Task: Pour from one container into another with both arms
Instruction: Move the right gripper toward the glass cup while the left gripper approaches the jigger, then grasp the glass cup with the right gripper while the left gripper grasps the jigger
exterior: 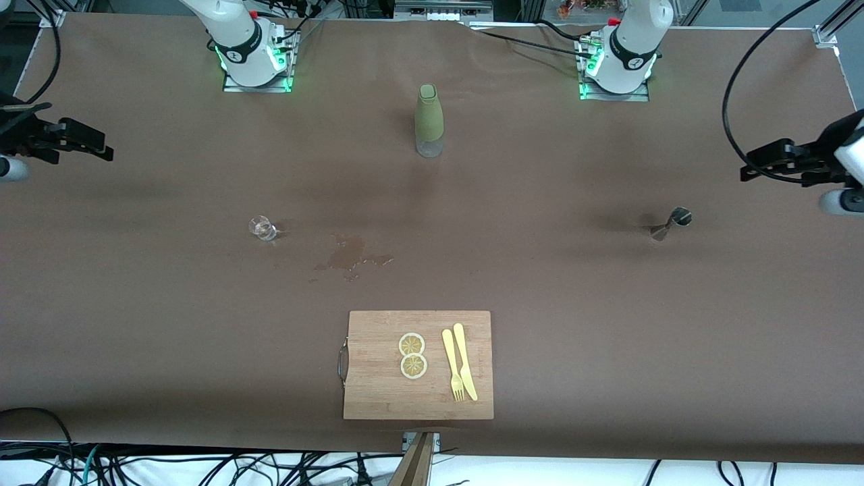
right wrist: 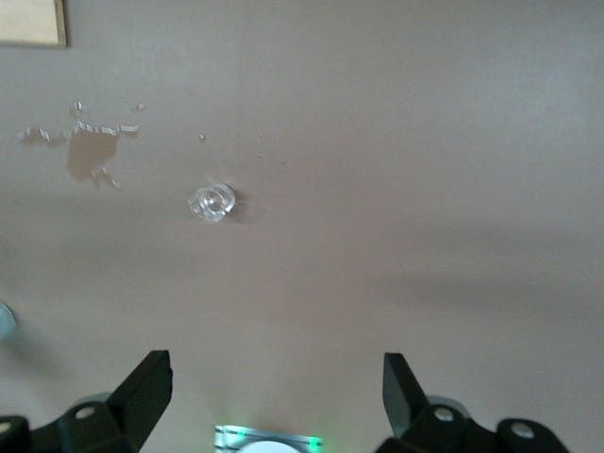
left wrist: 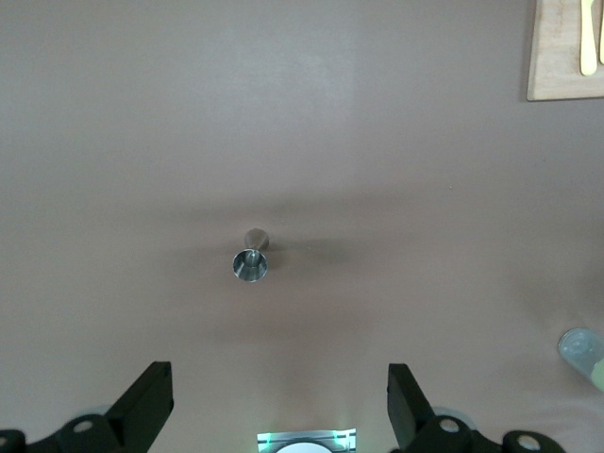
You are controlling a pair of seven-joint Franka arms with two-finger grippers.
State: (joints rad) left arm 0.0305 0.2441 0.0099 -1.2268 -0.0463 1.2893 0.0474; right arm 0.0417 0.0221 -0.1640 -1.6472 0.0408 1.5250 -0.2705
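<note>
Left pincer [left wrist: 280, 406]: spread wide, empty, over the metal cup [left wrist: 251, 263].
Right pincer [right wrist: 276, 392]: spread wide, empty, over the glass [right wrist: 211, 202].

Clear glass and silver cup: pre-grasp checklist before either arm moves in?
1. Left gripper fingers open, empty, high over the silver metal cup: ok.
2. Right gripper fingers open, empty, high over the clear glass: ok.
3. Clear glass upright, nothing touching it: ok.
4. Silver metal cup upright, rim up, standing alone toward the left arm's end: ok.
5. Table dry where the pour happens: not ok, a wet stain lies beside the glass, toward the table's middle.
6. Liquid in the glass: cannot tell.
</note>
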